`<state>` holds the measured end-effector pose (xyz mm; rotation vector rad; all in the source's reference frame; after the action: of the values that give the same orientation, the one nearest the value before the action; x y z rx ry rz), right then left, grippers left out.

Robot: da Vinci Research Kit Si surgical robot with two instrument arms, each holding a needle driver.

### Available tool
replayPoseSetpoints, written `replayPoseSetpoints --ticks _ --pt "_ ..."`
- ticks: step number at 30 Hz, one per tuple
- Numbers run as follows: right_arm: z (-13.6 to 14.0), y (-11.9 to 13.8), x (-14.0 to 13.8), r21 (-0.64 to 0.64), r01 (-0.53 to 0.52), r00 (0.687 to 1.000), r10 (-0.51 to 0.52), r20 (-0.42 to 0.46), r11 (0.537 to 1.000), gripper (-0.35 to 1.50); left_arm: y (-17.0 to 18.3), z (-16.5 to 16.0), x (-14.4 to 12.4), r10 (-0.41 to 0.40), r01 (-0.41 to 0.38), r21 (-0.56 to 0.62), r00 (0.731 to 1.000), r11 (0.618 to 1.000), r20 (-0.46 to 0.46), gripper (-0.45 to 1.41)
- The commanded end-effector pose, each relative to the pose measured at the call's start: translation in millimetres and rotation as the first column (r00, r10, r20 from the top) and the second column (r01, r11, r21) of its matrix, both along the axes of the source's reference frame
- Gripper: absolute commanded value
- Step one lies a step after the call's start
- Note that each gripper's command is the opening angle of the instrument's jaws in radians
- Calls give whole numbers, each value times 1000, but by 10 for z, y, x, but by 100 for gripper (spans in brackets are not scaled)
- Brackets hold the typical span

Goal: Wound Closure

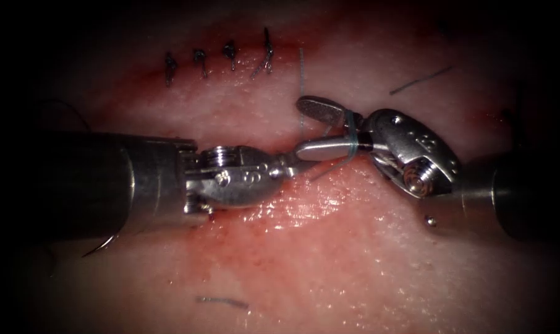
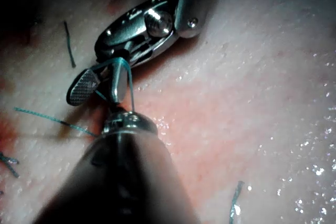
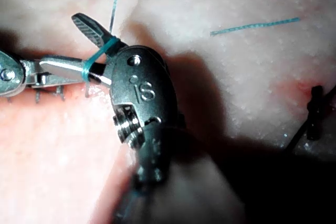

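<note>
Right hand (image 1: 301, 127) is reaching in over the tissue (image 1: 366, 260) with its two jaws standing wide apart, clamping nothing between them. A loop of teal thread (image 1: 352, 132) is lying wrapped around both jaws close to their hinge. From there one strand is running up towards the stitched cut and another is trailing off below the lower jaw.

The left hand (image 1: 290, 164) is coming in from the opposite side. Its tip is sitting just beside the end of the right hand's lower jaw, where the thread is passing. Whether it is gripping the thread cannot be told.

On the right tool's wrist housing a stamped marking (image 3: 142, 91) is reading "IS" in the right wrist view. The small stamped characters on the left tool's wrist (image 1: 250, 180) are too fine to read.

Four dark stitches (image 1: 230, 55) are sitting in a row along the cut, up and to the left of the tools, with red staining on the moist tissue beneath the left tool. A thin dark curve (image 1: 99, 245) is showing beside the left shaft, and it is not clear whether it is the needle or thread. Loose cut ends of thread (image 1: 421, 80) are lying on the tissue well apart from both tools.
</note>
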<state>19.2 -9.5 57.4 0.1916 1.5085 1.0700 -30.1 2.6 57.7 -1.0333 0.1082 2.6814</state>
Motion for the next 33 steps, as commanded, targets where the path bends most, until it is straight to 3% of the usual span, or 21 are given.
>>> replayPoseSetpoints --ticks 1,7,12,13,18,26,33 --pt "6 -6 14 6 -4 1000 4 -4 1000 94 -5 4 -6 -2 2 -1 1000 1000 2 -45" --pt "7 -11 15 72 -102 994 100 32 992 83 -11 2 -12 -33 34 -25 999 999 15 -45" --pt "12 -10 8 160 -143 978 116 172 977 89 -13 0 -13 -62 62 -43 998 997 9 -45" --pt "12 -10 8 200 -155 977 120 177 967 79 -13 0 -13 -63 64 -43 998 997 8 -45" --pt "12 -7 10 247 -195 958 131 254 949 78 -6 1 -17 -72 72 -41 997 997 3 -45" --pt "17 1 5 305 -258 948 180 263 917 86 7 7 -22 -85 84 -40 996 996 -3 -45" --pt "24 0 18 394 -230 956 131 261 890 99 19 12 -24 -98 98 -35 995 995 -7 -45"
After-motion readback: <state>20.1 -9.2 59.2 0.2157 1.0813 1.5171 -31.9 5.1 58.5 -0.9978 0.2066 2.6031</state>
